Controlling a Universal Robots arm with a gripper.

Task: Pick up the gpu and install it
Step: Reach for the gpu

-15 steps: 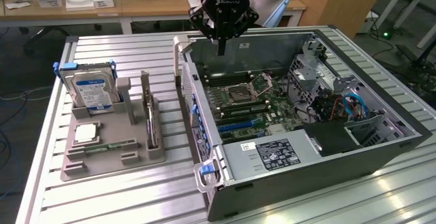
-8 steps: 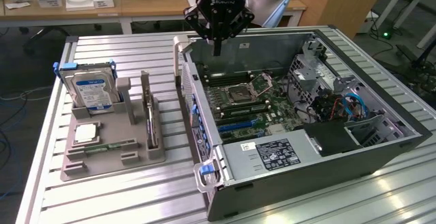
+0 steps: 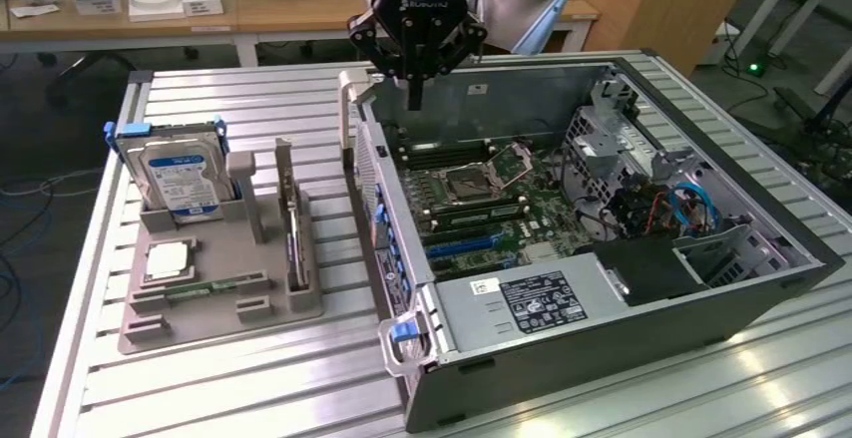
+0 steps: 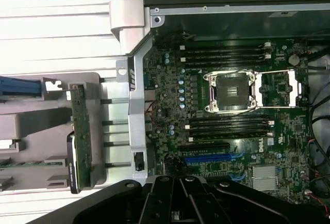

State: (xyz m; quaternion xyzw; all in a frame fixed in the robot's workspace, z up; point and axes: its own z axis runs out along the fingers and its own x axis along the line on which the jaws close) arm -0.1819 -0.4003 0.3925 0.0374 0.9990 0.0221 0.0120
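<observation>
Standing on edge in a slot of the grey holder (image 3: 200,323), the gpu (image 3: 290,226) sits untouched, green board and black cooler face upright. Just beside it, on the exterior view's left, a blue-labelled hard drive (image 3: 180,174) stands too. Over on the exterior view's right lies the open computer case (image 3: 639,328), motherboard (image 3: 480,199) exposed. Above its far wall hangs the end effector (image 3: 415,99), fingers pressed together, gripping nothing. Everything rests on the slatted metal surface (image 3: 266,388).
</observation>
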